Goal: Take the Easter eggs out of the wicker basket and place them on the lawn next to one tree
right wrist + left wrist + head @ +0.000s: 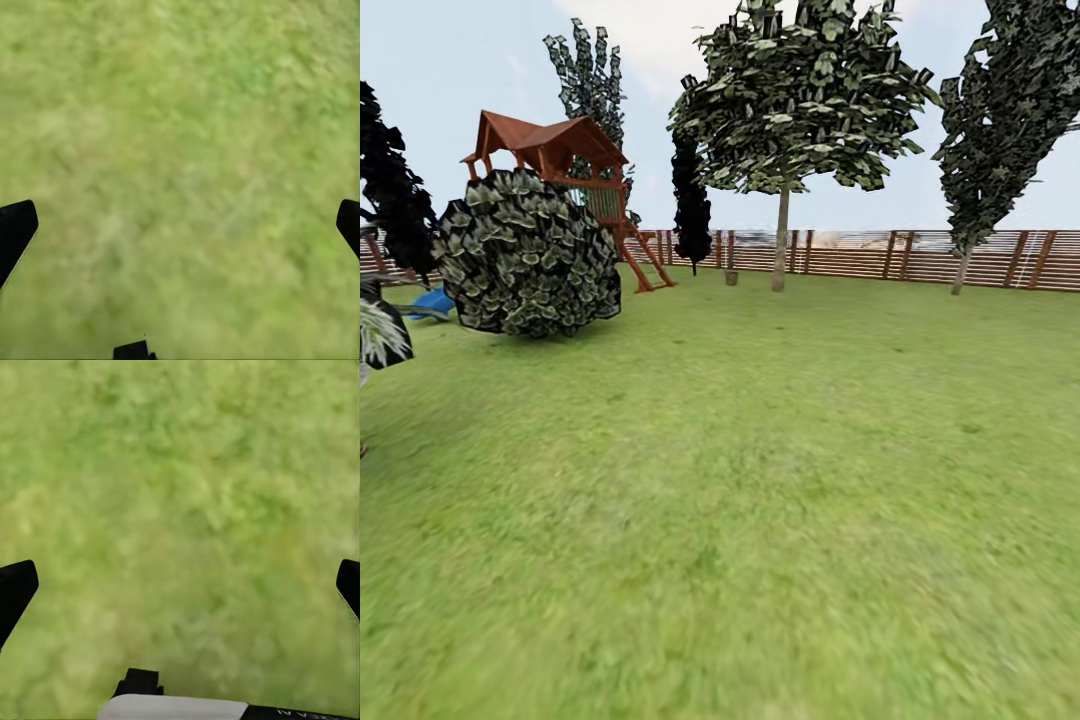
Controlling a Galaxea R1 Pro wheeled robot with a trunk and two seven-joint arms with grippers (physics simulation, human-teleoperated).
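Robot in transit across the lawn; a small brown thing by the fence may be the basket, too small to tell. Left gripper and right gripper spread wide, empty, hanging over grass. Tree ahead, a likely drop spot.

Left claw over lawn: black fingertips spread wide apart, nothing between them. Mottled green grass beneath, blurred. Pale casing of the wrist at the claw's base.
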